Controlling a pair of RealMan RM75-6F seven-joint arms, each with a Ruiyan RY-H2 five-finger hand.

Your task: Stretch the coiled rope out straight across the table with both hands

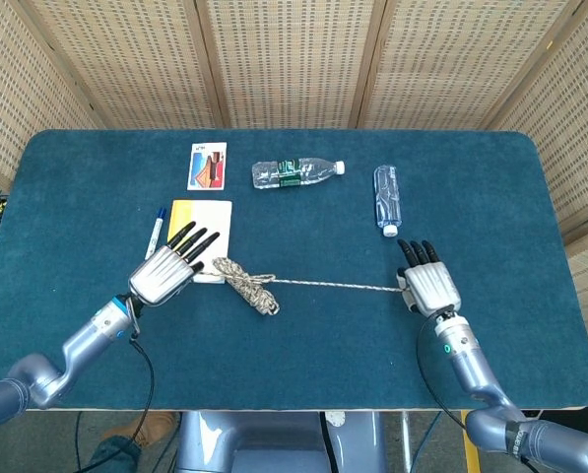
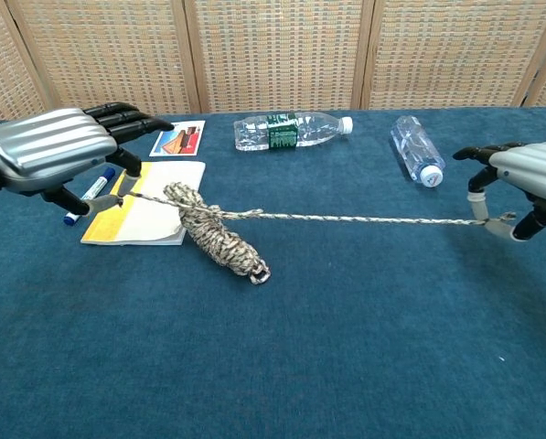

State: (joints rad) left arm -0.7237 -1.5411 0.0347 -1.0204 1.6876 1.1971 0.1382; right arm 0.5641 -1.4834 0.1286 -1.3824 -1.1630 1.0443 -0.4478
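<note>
Left hand (image 2: 48,157) and right hand (image 2: 529,176) each pinch an end of the rope (image 2: 219,240), its remaining coil just right of the yellow notebook (image 1: 203,239).

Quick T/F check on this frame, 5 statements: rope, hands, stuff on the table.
1. Both hands hold an end of the rope. True: left hand and right hand each pinch one.
2. The rope is fully straight. False: a coiled bundle remains near the left hand.
3. Two plastic bottles lie on their sides. True; the second bottle is to its right.
4. The yellow notebook lies beside the right hand. False: it is by the left hand.
5. The marker stands upright. False: it lies flat.
</note>
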